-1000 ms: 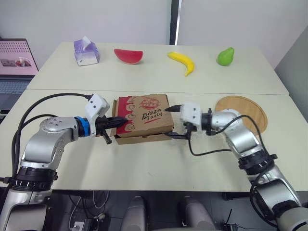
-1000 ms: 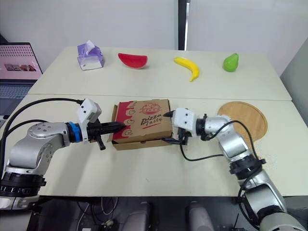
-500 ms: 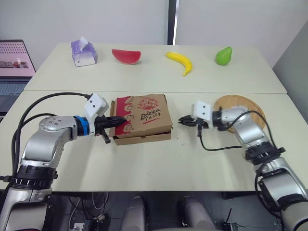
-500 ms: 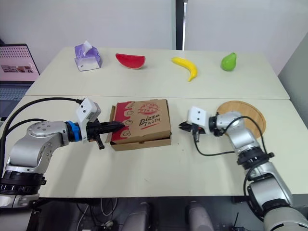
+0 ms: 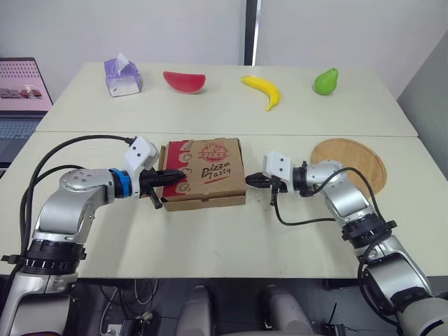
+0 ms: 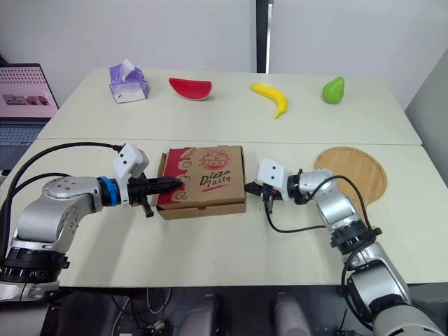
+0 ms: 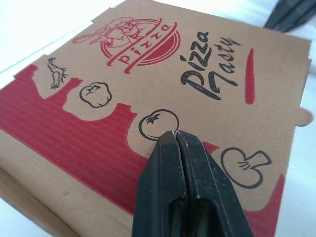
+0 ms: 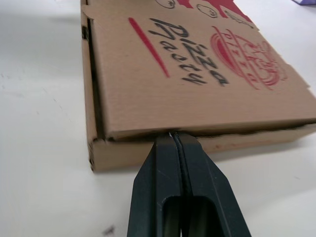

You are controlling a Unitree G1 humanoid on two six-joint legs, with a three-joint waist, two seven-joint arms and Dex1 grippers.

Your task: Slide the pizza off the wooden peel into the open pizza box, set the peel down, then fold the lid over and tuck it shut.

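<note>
Well, the pizza box [image 5: 203, 171] sits near the middle of the near table [image 5: 210, 241]. Its lid [image 7: 197, 64] is folded down over it. The lid has red pictures and the words "Pizza Tasty" on it.

The left gripper [image 7: 176, 136] comes in from the left side. Its two black fingers are squeezed tight together with nothing between them. Their tips press on top of the lid, right by a little tomato drawing [image 7: 158, 124].

The right gripper [image 8: 174, 136] comes in from the right side. Its fingers are squeezed tight together too, and they hold nothing. Their tips touch the right side of the box, just where the edge of the lid meets the bottom part.

The round wooden peel [image 5: 357, 154] lies flat on the same table, well to the right of the box. The right arm reaches across its near edge.

On the far table [image 5: 210, 108] there is a row of things. A purple tissue box [image 5: 123, 75] is at the left. Next comes a red watermelon slice [image 5: 185, 81], then a yellow banana [image 5: 262, 90], then a green pear [image 5: 326, 82] at the right. A laptop [image 5: 21, 94] with a pink screen stands beside the tables at the far left.
</note>
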